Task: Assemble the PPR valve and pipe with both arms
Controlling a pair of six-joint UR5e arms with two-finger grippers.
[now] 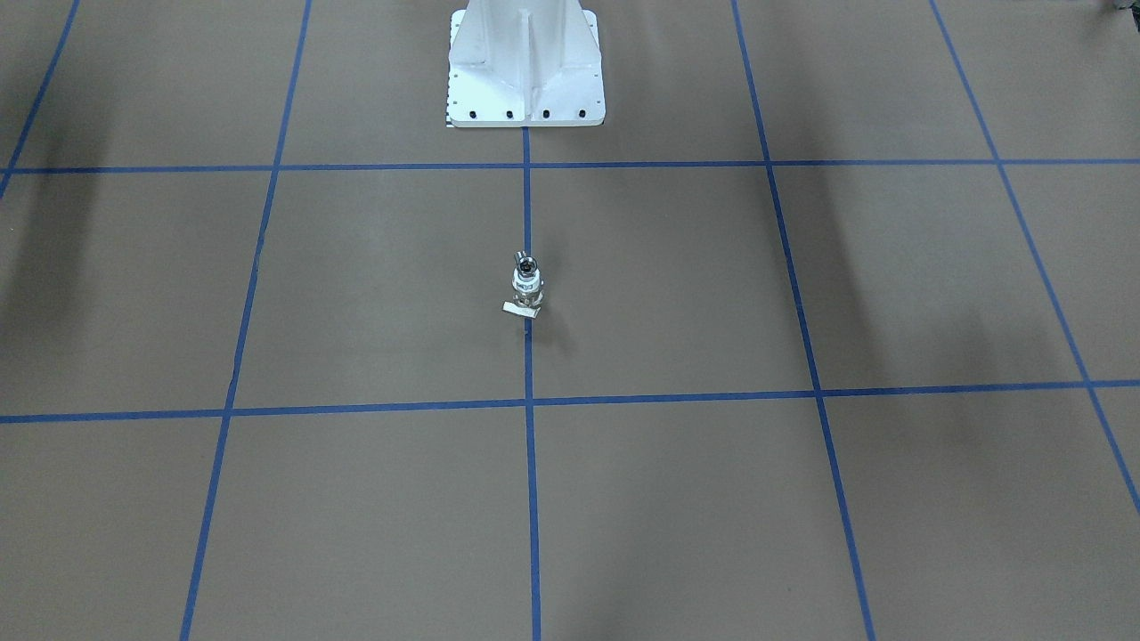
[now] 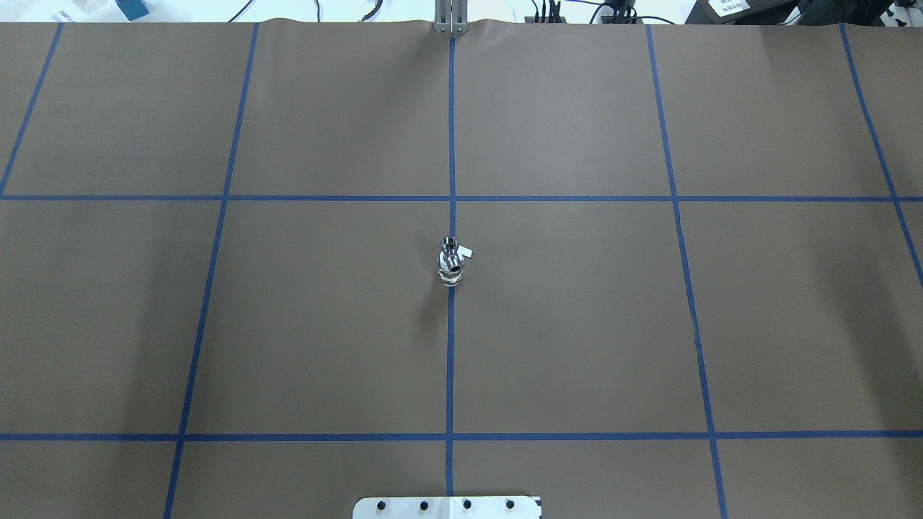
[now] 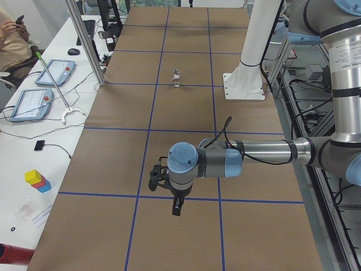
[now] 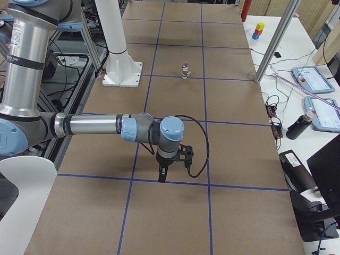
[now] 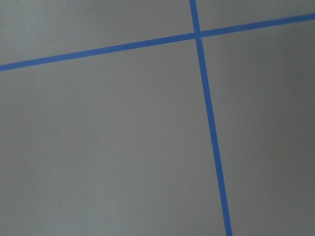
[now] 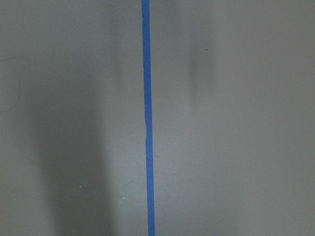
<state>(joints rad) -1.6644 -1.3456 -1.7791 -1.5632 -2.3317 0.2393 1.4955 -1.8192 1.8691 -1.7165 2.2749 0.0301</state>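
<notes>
The PPR valve (image 1: pixel 525 289) stands upright on the centre blue line in the middle of the table, its pale handle tab pointing to the robot's right. The silver pipe (image 1: pixel 526 264) sits on top of it, hollow head up. The valve (image 2: pixel 451 270) and the pipe (image 2: pixel 448 244) also show in the overhead view, and small in the left view (image 3: pixel 177 78) and the right view (image 4: pixel 185 70). My left gripper (image 3: pixel 176 208) hangs far from them at the table's left end. My right gripper (image 4: pixel 162 174) hangs at the right end. I cannot tell whether either is open or shut.
The white pedestal (image 1: pixel 525 98) stands behind the valve. Blue tape lines (image 5: pixel 209 123) grid the brown table paper. Side benches hold tablets (image 3: pixel 28 104), coloured blocks (image 3: pixel 37 179) and a dark bottle (image 4: pixel 297 126). A metal post (image 3: pixel 84 42) stands at the table's far edge.
</notes>
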